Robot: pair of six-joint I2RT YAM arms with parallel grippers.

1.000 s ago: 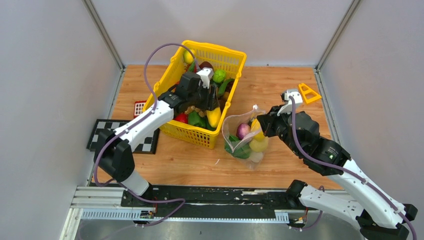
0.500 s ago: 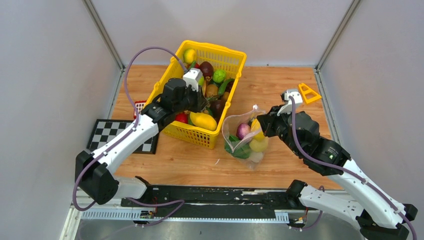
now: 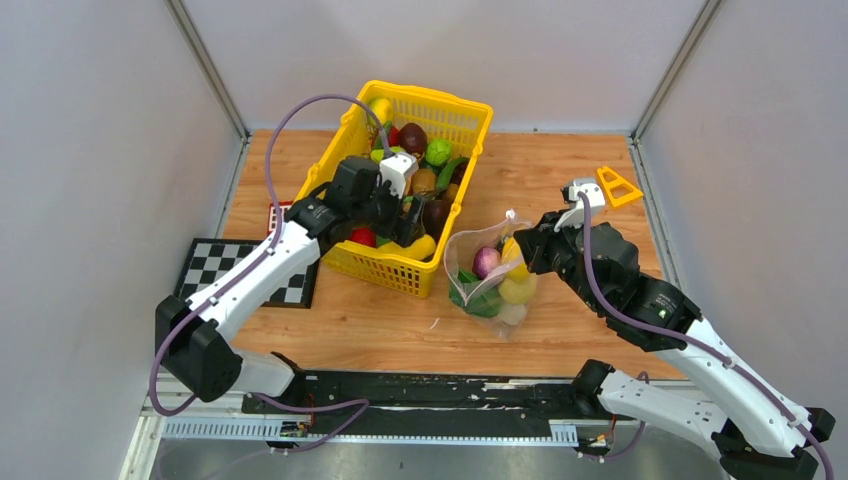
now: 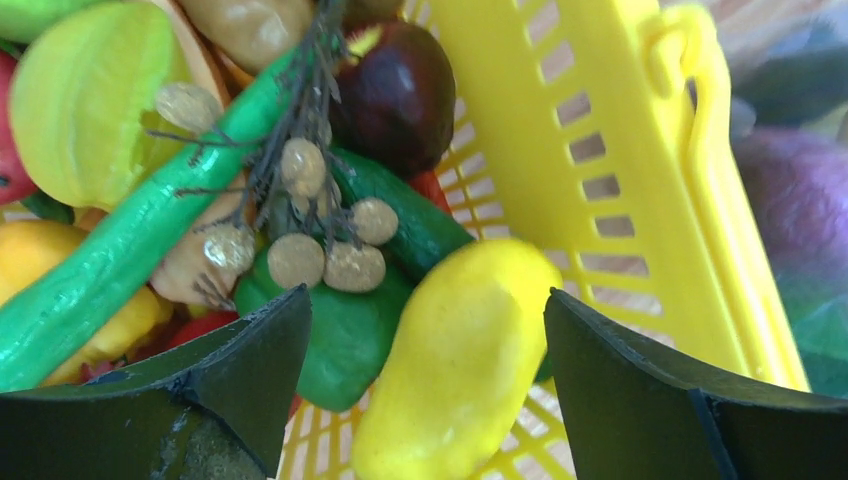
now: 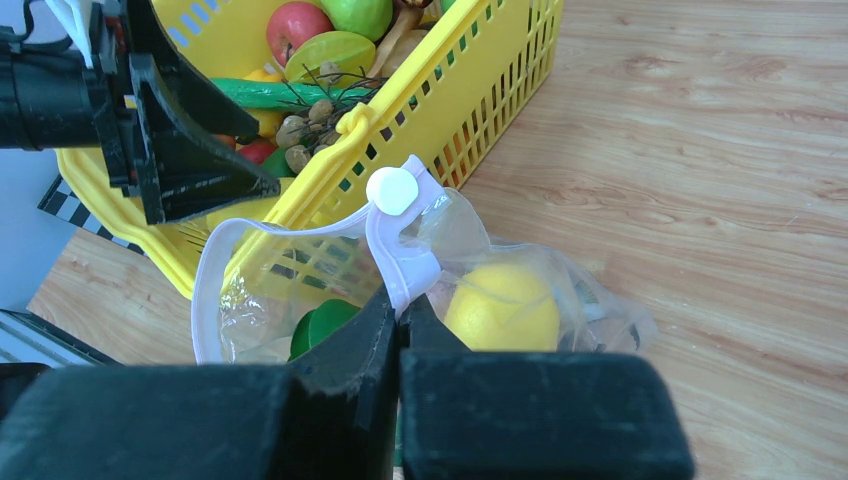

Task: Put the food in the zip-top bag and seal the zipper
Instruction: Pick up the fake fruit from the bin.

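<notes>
The food lies heaped in a yellow lattice basket (image 3: 440, 100): a yellow mango (image 4: 470, 360), a green cucumber (image 4: 110, 255), a dark purple fruit (image 4: 400, 95) and a brown sprig of small round fruits (image 4: 325, 255). My left gripper (image 4: 425, 300) hangs open inside the basket, its jaws either side of the mango without touching it. The zip-top bag (image 3: 490, 285) stands right of the basket and holds a purple onion (image 3: 486, 262), a lemon (image 5: 500, 305) and a green piece (image 5: 320, 325). My right gripper (image 5: 400, 300) is shut on the zipper (image 5: 405, 250) and holds the mouth up.
A checkerboard mat (image 3: 215, 265) and a small red grid tag (image 3: 280, 215) lie left of the basket. An orange triangle (image 3: 618, 187) sits at the back right. Grey walls close in three sides. Bare wood lies in front of the bag.
My left gripper pulled back over the basket, then came forward to the near corner, and its jaws now stand wide around the yellow mango. The right arm and bag have not moved.
</notes>
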